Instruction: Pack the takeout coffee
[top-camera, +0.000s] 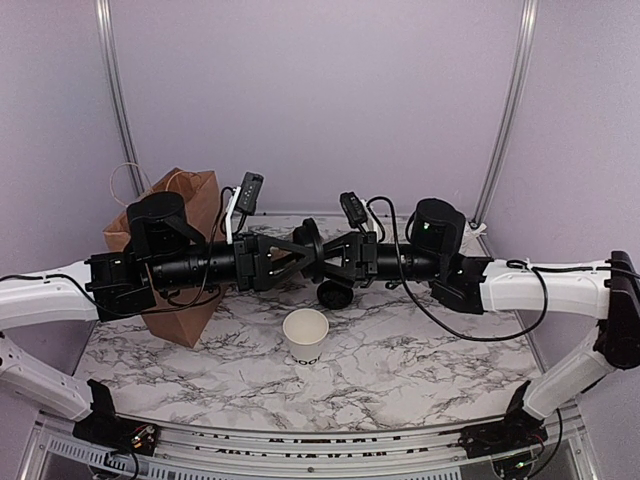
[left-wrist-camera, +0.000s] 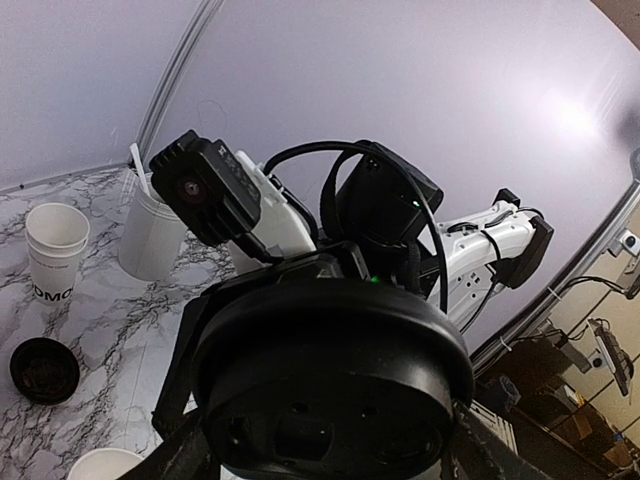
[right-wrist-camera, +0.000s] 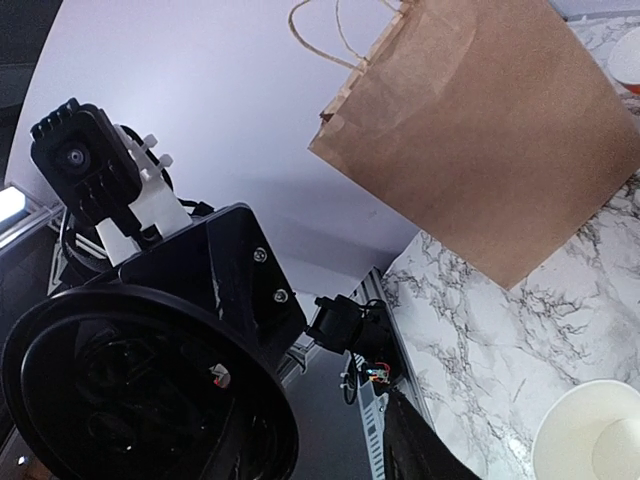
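Note:
The takeout coffee cup, white paper with dark lettering, stands open on the marble table in front of both arms. Its rim also shows in the right wrist view. Above it the two grippers meet around a round black lid. My left gripper is shut on that lid, which fills the left wrist view. My right gripper stands open. Its visible finger is apart from the lid's edge.
A brown paper bag with string handles stands open at the back left. A second black lid lies on the table behind the cup. A stack of white cups and a white cup of utensils stand further back.

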